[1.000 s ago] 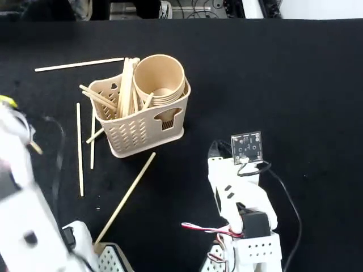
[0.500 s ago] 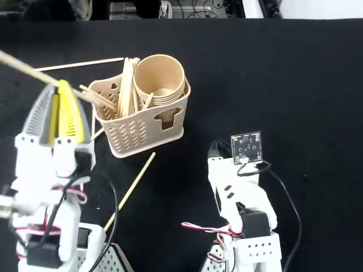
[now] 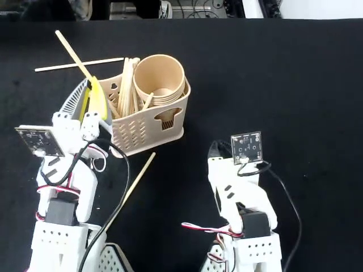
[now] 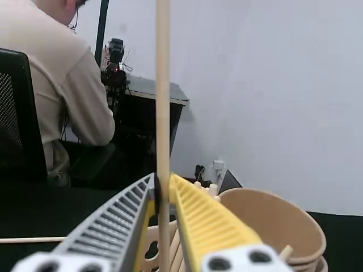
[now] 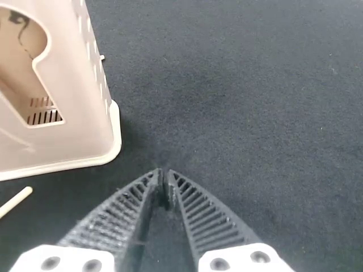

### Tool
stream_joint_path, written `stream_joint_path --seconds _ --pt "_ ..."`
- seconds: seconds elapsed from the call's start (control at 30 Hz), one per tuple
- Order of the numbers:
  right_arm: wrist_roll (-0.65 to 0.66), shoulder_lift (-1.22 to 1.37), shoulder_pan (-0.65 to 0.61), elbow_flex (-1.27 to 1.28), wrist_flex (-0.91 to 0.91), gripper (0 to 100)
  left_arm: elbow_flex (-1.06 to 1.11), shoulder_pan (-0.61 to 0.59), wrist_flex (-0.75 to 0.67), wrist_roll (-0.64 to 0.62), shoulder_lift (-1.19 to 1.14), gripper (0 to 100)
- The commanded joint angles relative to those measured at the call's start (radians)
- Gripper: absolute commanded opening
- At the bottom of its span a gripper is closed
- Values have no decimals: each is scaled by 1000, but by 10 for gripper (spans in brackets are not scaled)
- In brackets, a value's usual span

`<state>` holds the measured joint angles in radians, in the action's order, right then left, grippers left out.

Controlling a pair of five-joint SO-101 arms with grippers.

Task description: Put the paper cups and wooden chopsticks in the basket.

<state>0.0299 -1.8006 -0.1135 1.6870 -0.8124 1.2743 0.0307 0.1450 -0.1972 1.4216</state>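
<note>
Left gripper (image 3: 89,85), grey and yellow ridged fingers: pinched shut on a long pale wooden chopstick (image 3: 72,52). Long end rises past the fingertips, lower end hidden behind them. Poised right beside the near corner of the beige perforated plastic basket (image 3: 142,136), tips well above rim level; judged lined up for release into the opening.

Stacked tan paper cups (image 3: 161,76): already nested in the basket, beyond the fingertips, next to several upright sticks.

Loose wooden chopstick (image 3: 131,186): flat on the black table (image 3: 283,85), back beside the left arm, not yet collected.

Right gripper (image 5: 163,184): fingers closed on nothing, low over the table, just clear of the basket's wall, apparently parked.
</note>
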Motion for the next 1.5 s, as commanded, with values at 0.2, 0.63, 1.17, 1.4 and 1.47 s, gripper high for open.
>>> stream_joint_path --seconds 0.2,0.63,1.17,1.4,1.47 --pt "-3 -85 -8 -4 -5 16 -199 -1 367 -75 -9 181" --pt "-3 -85 -8 -4 -5 16 -624 -464 779 8 -370 182" --pt "-3 -85 -8 -4 -5 17 -926 -410 783 226 -1475 181" --pt "-3 -85 -8 -4 -5 17 -935 -364 773 298 -1590 148" --pt "-3 -85 -8 -4 -5 17 -938 -369 755 298 -1591 59"
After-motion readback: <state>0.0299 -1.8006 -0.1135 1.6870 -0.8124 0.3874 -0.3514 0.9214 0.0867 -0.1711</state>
